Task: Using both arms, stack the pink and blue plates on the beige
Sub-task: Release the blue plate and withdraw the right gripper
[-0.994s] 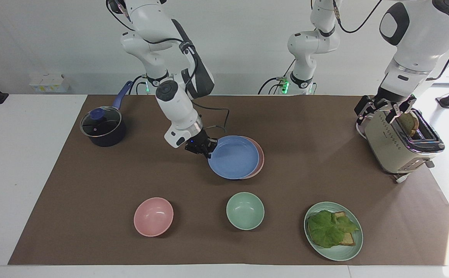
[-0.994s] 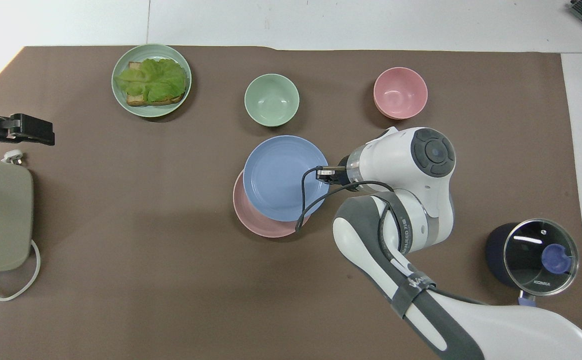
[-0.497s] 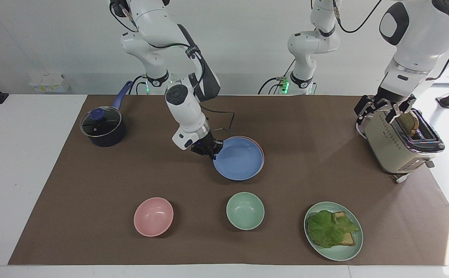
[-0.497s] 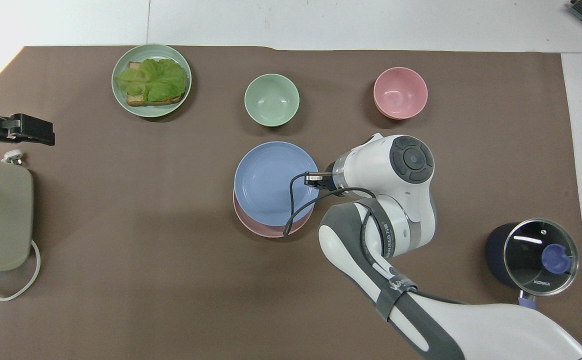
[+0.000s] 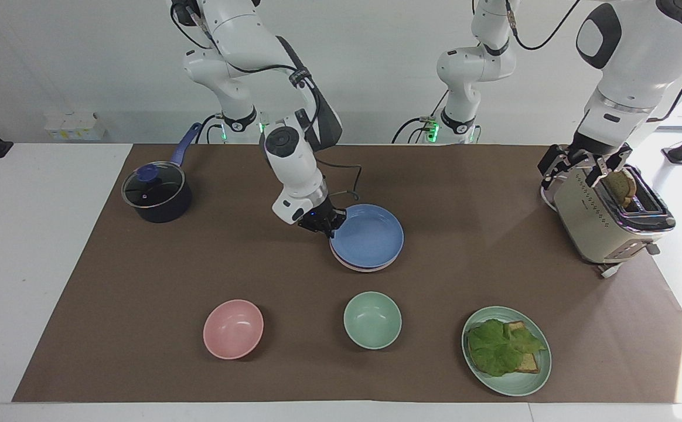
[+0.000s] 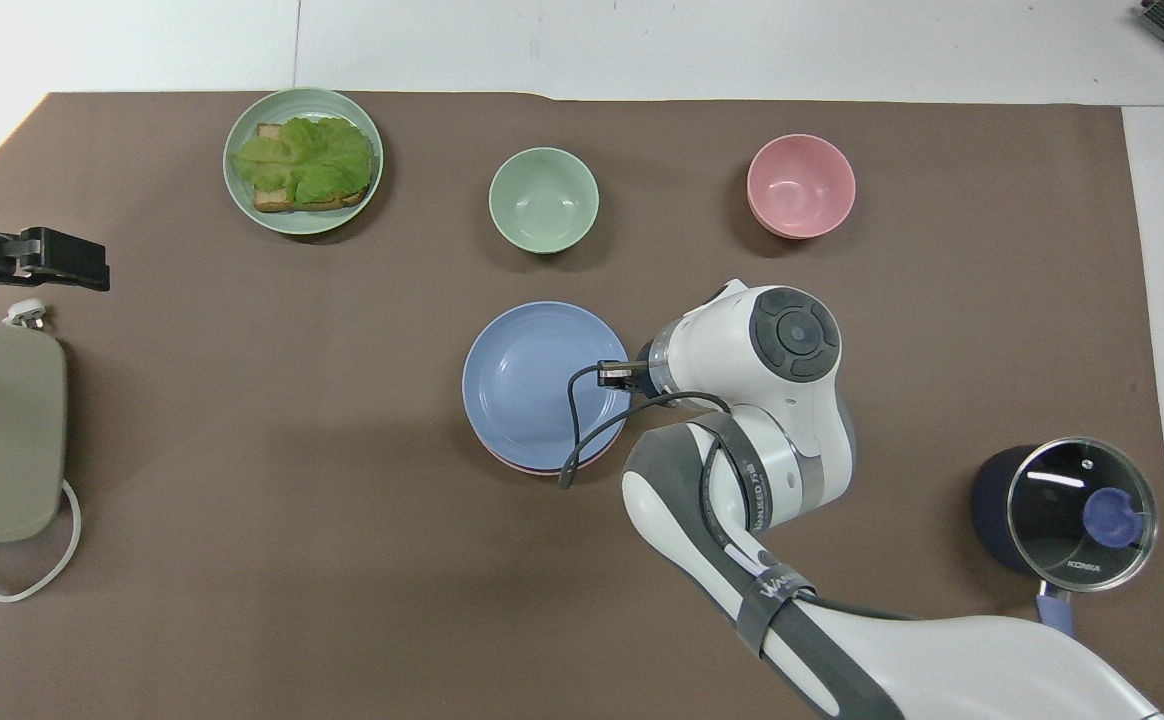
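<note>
The blue plate (image 5: 370,234) lies level over the pink plate (image 5: 360,267) in the middle of the mat and covers nearly all of it. Only a thin pink rim (image 6: 542,468) shows under the blue plate (image 6: 532,385) on the robots' side. My right gripper (image 5: 324,225) is shut on the blue plate's rim at the edge toward the right arm's end. I cannot tell whether the two plates touch. The beige plate is hidden or out of view. My left gripper (image 5: 588,167) waits open just above the toaster.
A cream toaster (image 5: 602,220) with bread in its slot stands at the left arm's end. Farther from the robots are a pink bowl (image 5: 233,328), a green bowl (image 5: 372,320) and a green plate (image 5: 528,381) with lettuce and bread. A lidded dark pot (image 5: 155,193) sits at the right arm's end.
My right gripper has carried the blue plate toward the left arm's end and down, from overlapping the pink plate to almost centred on it. The left arm has not moved.
</note>
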`<action>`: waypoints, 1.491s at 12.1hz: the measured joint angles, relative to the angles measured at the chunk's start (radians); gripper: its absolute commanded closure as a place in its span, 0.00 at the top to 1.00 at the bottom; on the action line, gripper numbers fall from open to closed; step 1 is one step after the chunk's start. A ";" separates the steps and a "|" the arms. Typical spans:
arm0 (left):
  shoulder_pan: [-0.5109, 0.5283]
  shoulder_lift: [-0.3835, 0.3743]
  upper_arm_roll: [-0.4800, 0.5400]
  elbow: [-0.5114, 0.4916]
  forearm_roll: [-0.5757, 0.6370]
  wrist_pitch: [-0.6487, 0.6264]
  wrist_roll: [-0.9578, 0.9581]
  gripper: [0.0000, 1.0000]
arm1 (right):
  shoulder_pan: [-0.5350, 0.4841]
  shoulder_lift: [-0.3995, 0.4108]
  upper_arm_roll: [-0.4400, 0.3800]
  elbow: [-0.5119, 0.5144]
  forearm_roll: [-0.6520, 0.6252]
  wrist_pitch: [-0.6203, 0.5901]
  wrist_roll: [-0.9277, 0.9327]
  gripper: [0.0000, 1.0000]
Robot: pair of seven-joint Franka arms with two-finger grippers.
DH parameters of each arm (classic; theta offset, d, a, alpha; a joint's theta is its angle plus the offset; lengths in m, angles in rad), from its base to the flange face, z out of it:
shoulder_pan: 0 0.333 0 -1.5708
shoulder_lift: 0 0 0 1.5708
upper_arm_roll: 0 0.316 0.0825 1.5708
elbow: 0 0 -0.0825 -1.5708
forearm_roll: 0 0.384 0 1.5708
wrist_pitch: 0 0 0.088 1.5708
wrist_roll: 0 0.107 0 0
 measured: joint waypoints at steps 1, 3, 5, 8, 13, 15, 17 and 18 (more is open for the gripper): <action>0.000 0.000 0.000 0.000 0.000 0.000 0.000 1.00 | 0.000 0.000 0.000 -0.001 -0.001 0.000 0.000 0.59; 0.000 0.000 0.000 0.000 0.000 0.000 0.000 1.00 | 0.000 0.000 -0.001 -0.001 -0.001 0.000 0.000 0.84; 0.000 0.000 0.000 0.000 0.000 0.000 0.000 1.00 | -0.003 0.000 -0.004 0.001 -0.001 0.000 0.000 0.95; 0.000 0.000 0.000 0.000 0.000 0.000 0.000 1.00 | -0.009 -0.002 -0.009 0.018 -0.001 -0.002 0.000 1.00; 0.000 0.000 0.000 0.000 0.000 -0.001 0.000 1.00 | -0.143 -0.122 -0.022 0.097 -0.117 -0.170 0.000 1.00; 0.000 0.000 0.000 0.000 0.000 -0.001 0.000 1.00 | -0.222 -0.203 -0.026 0.101 -0.149 -0.245 0.000 1.00; 0.000 0.000 0.000 0.000 0.000 -0.001 0.000 1.00 | -0.299 -0.264 -0.027 0.131 -0.173 -0.356 -0.005 1.00; 0.000 0.000 0.000 0.000 0.000 -0.001 0.000 1.00 | -0.331 -0.284 -0.028 0.160 -0.194 -0.418 -0.015 1.00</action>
